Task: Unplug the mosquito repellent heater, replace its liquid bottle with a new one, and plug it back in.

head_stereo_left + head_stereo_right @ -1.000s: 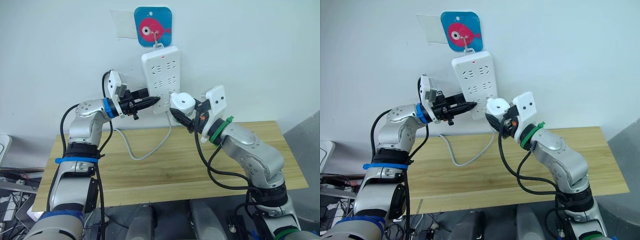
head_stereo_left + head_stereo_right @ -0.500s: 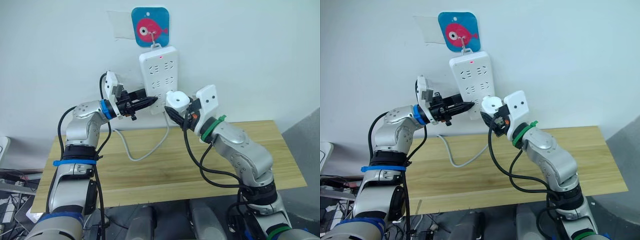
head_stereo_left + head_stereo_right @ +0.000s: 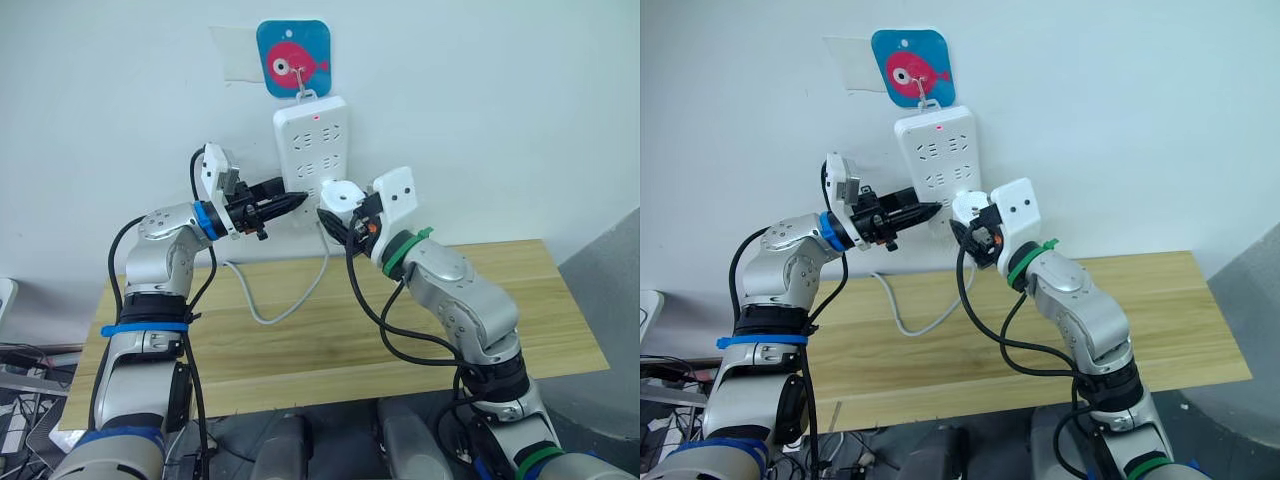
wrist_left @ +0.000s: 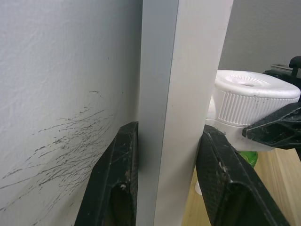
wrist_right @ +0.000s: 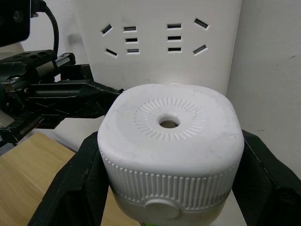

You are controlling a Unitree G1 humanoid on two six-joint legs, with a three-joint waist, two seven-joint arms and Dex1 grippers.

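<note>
**Heater held at the power strip**

The right gripper (image 3: pixel 343 222) is clamped on the mosquito repellent heater (image 3: pixel 341 195), held against the lower right of the power strip (image 3: pixel 311 150). The heater looks light, rigid and smooth; its ribbed sides give the best hold. The left gripper (image 4: pixel 164 188) pinches the strip's left edge, steadying it. A cable (image 3: pixel 290 300) trails over the table (image 3: pixel 540 330).

No readable text, labels or numbers anywhere.
</note>
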